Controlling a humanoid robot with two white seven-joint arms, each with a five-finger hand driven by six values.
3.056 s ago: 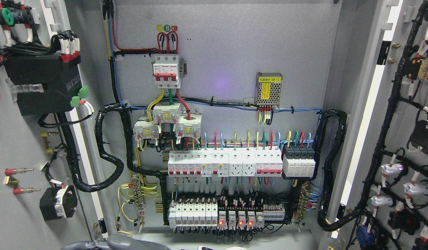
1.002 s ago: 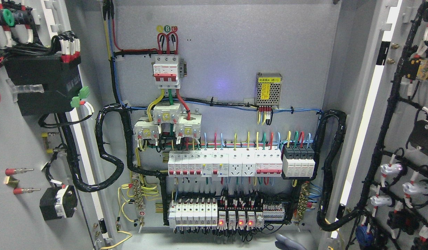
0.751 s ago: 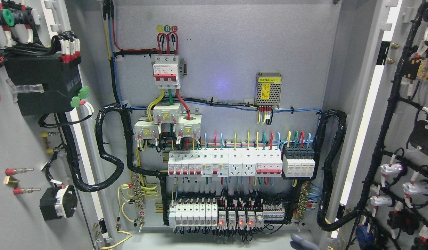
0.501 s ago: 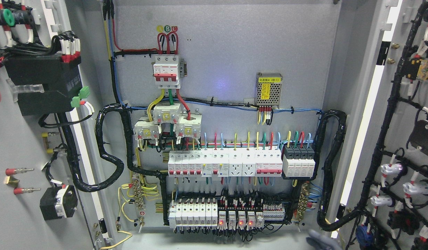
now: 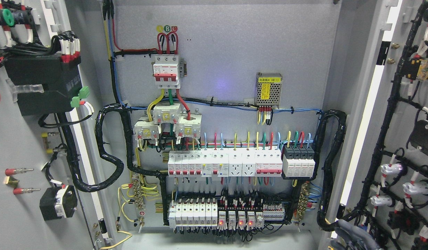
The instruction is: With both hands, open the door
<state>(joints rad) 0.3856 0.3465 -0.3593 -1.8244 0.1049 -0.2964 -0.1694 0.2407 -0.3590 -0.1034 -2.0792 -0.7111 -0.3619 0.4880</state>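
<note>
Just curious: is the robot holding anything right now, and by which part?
It cannot be told: only a grey bit of the right hand shows at the bottom edge, near the black cables of the open grey metal right door.

"B" on the green round marker (image 5: pixel 167 28); "(B1)" on the power module's yellow label (image 5: pixel 269 80).
</note>
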